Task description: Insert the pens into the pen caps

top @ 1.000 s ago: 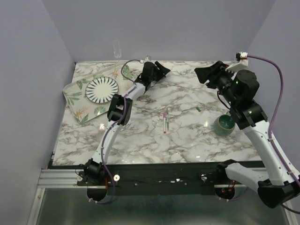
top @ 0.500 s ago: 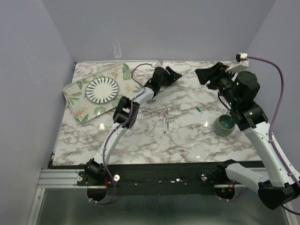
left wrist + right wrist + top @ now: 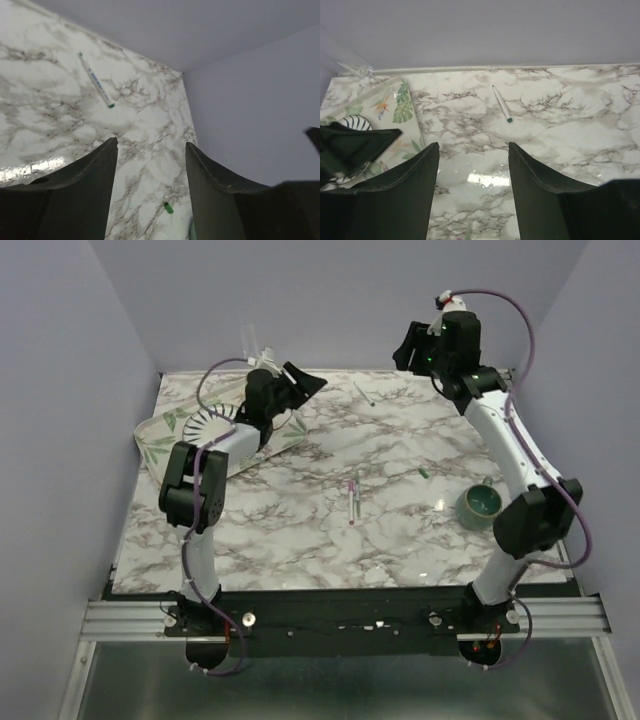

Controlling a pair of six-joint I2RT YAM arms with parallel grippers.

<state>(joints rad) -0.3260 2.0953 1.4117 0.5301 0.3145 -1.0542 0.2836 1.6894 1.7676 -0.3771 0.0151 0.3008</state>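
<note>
Your left claw (image 3: 150,145) released, empty, your right claw (image 3: 474,145) released too, thin white green-tipped pen (image 3: 502,103) lying at 12 o'clock on the white marble counter (image 3: 300,530).

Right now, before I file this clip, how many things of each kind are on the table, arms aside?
Pens: 3 (green-tipped pen, pink-ended pen, greenish pen beside it)
Loose caps: 1 (green cap; no separate pink one can be made out)
Bowl: 1
Striped plate: 1
Tray: 1
Glass: 1
Total: 8
</note>
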